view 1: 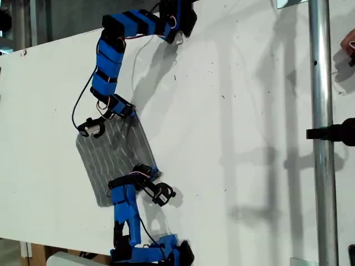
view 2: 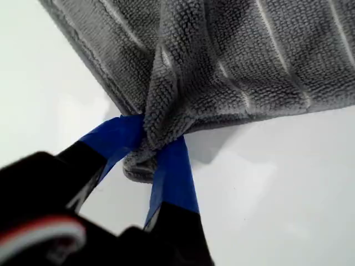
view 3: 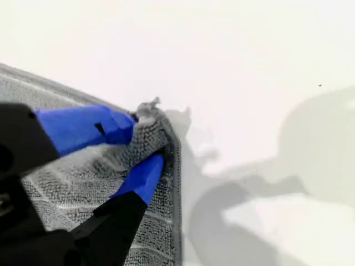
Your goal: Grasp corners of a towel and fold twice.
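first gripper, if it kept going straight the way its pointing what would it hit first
My first gripper is already shut on a bunched corner of the towel. Straight ahead lies more of that same towel, spread on the white table, so it would likely plough into the cloth first. Depth is hard to judge here.

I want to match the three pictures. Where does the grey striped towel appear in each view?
Exterior view: towel lies flat between the two arms, toward that view's left.
First wrist view: towel fills the frame, one corner bunched in my first gripper.
Second wrist view: towel, corner pinched by my second gripper.
Shared landmark: white table.
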### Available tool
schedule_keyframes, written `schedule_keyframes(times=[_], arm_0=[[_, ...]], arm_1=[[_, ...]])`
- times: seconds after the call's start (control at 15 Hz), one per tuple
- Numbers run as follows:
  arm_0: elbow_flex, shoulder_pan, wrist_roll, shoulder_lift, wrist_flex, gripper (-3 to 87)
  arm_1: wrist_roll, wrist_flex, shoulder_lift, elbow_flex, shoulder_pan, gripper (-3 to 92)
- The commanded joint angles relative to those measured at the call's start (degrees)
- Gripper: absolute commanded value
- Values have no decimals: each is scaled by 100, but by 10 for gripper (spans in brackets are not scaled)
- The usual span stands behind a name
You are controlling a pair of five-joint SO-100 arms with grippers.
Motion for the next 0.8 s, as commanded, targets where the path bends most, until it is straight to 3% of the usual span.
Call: schedule_keyframes(times=[0.0, 0.33, 0.73], arm_0=[[-53, -97, -35, 53, -53, -28], [18, 562, -308, 677, 35, -28], [729, 2628, -1802, 2505, 325, -28]], arm_1=[[-70, -53, 167, 9, -35, -2], [343, 193, 703, 439, -325, -2], [2558, 896, 3823, 2689, -2522, -3]])
